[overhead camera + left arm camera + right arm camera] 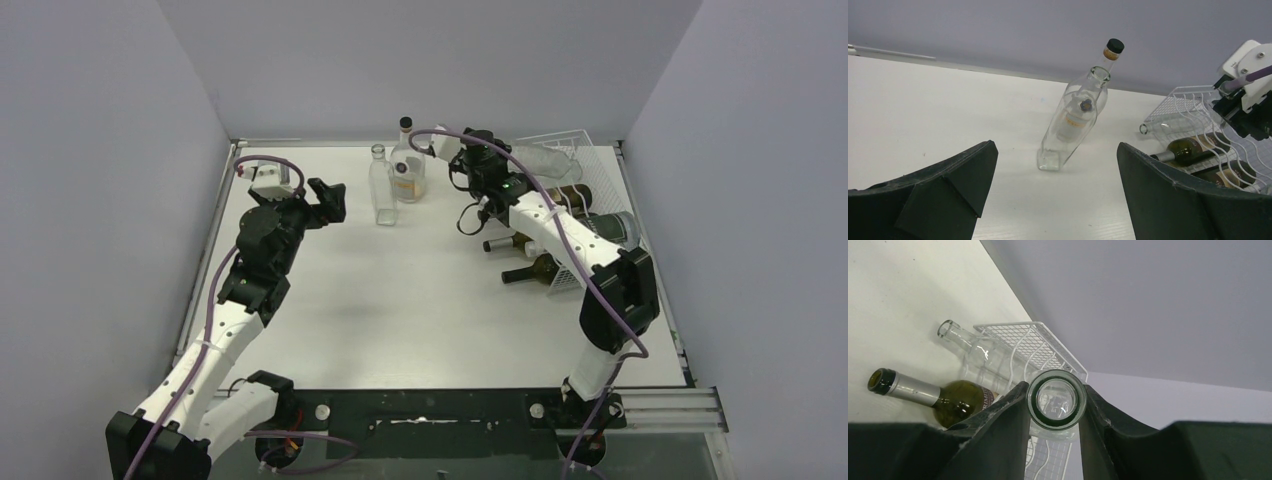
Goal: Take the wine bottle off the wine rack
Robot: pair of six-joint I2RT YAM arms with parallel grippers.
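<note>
The white wire wine rack (pixel 585 160) stands at the back right with several bottles lying in it. My right gripper (pixel 487 172) is at the rack's left end. In the right wrist view it (pixel 1057 412) is shut on the neck of a green-rimmed glass wine bottle (pixel 1057 399), whose open mouth faces the camera; the rack (pixel 1034 340) shows behind it. The bottle's body is hidden. My left gripper (pixel 326 200) is open and empty over the table at the left, also in its wrist view (pixel 1058 192).
A square clear bottle (pixel 381 188) and a black-capped clear bottle (pixel 407 160) stand at the back centre. A clear bottle (pixel 968 342) and a dark green foil-necked bottle (pixel 943 399) lie in the rack. Dark bottle necks (pixel 520 272) stick out of its left side.
</note>
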